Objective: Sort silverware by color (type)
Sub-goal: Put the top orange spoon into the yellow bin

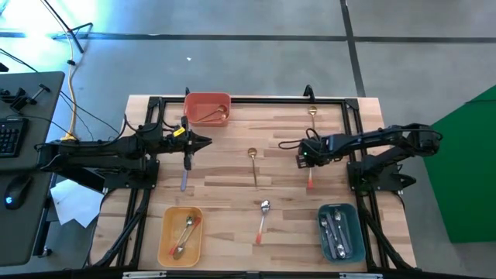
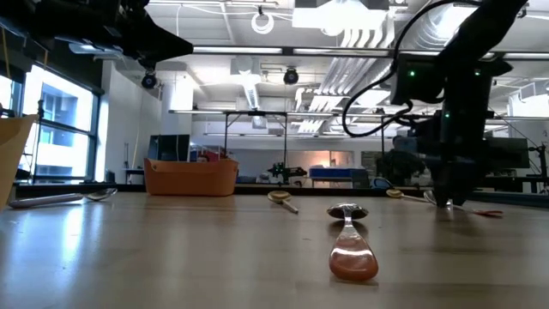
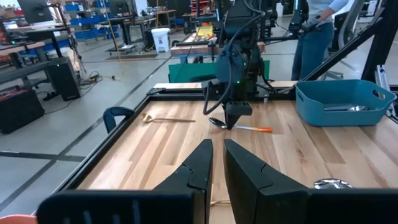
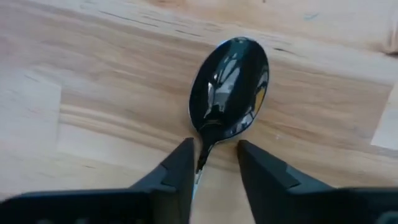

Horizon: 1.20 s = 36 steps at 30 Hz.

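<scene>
My right gripper (image 1: 304,157) (image 4: 214,152) is down at the table and open. Its fingers stand on either side of the neck of a silver spoon with an orange-red handle (image 1: 310,180), whose bowl (image 4: 230,87) lies on the wood just ahead of them. My left gripper (image 1: 206,141) (image 3: 217,155) is shut and empty, hovering above the left part of the table. A purple-handled spoon (image 1: 185,172) lies below it. Two gold spoons (image 1: 253,164) (image 1: 313,115) and another orange-red-handled spoon (image 1: 262,219) lie flat on the table.
A red bin (image 1: 207,108) with two gold spoons stands at the far edge. A yellow bin (image 1: 180,235) holds orange-red-handled spoons at the near left. A teal bin (image 1: 339,231) holds several spoons at the near right. A black frame (image 1: 248,99) runs around the table top.
</scene>
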### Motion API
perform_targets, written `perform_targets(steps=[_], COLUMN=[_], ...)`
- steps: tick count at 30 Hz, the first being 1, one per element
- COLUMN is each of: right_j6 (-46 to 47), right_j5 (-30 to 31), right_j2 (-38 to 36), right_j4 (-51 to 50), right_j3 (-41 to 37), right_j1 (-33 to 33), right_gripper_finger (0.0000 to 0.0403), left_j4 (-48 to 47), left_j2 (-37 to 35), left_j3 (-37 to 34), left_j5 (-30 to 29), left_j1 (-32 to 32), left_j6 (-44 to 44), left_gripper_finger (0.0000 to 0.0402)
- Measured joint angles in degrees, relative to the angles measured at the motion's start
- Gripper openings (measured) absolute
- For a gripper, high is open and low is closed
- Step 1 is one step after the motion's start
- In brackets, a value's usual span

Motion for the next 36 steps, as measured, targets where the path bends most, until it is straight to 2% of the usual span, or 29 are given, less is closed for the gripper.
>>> perform_targets(steps=[7,13,18,23,28,31,36], right_j6=[-3.98,-11.01,-24.65,-41.87,-58.2,-63.93,-68.08], right_j5=[1.64,1.66,3.65,3.53,-2.15,-5.68,-6.15], right_j2=[0.22,0.29,-1.32,-0.44,0.61,0.99,1.28], right_j4=[1.41,3.06,21.75,46.07,66.82,74.68,79.91], right_j3=[-0.12,3.81,5.34,5.49,5.48,5.49,5.53], right_j1=[3.01,5.74,6.85,7.24,8.5,9.65,11.49], right_gripper_finger=[0.0011,0.0004,0.0002,0.0002,0.0001,0.0001,0.0], left_j4=[0.33,1.81,3.58,9.08,21.73,30.4,43.11], left_j2=[0.0,0.0,1.45,8.21,18.78,25.19,35.16], left_j3=[0.0,0.0,-0.02,-0.03,-0.04,-0.04,0.36], left_j5=[0.0,0.0,-0.72,-0.5,5.71,7.37,8.89], left_j1=[0.0,0.0,0.07,0.07,0.05,0.07,-1.28], left_j6=[-2.52,-4.8,-5.75,-5.84,-5.27,-4.95,-4.72], left_gripper_finger=[0.003,0.003,0.003,0.003,0.0031,0.0038,0.0082])
